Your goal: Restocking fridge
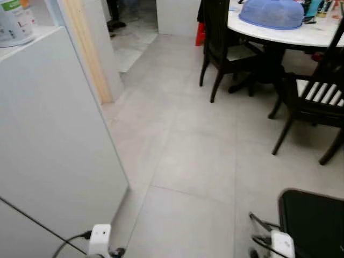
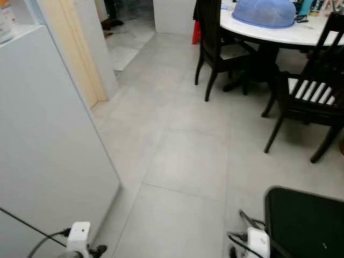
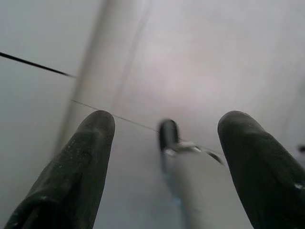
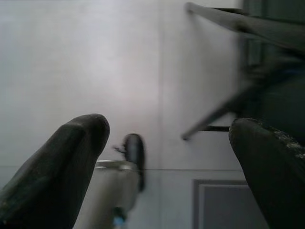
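A tall white cabinet stands close on my left, with a white tub with a green label (image 1: 13,21) on its open shelf. My left gripper (image 3: 164,119) hangs low beside it, open and holding nothing, over pale floor tiles. My right gripper (image 4: 169,124) also hangs open with nothing between its fingers, and dark chair legs (image 4: 224,109) are beyond it. The white wrist ends of both arms sit at the bottom edge of the head views, the left wrist (image 1: 99,239) and the right wrist (image 1: 282,244).
A round white table (image 1: 301,35) with a blue mesh cover (image 1: 271,13) stands at the far right, with dark chairs (image 1: 226,48) (image 1: 314,99) around it. A black seat (image 1: 314,223) is near my right. A wooden door frame (image 1: 86,54) lies ahead on the left. Grey tiled floor (image 1: 188,161) lies between.
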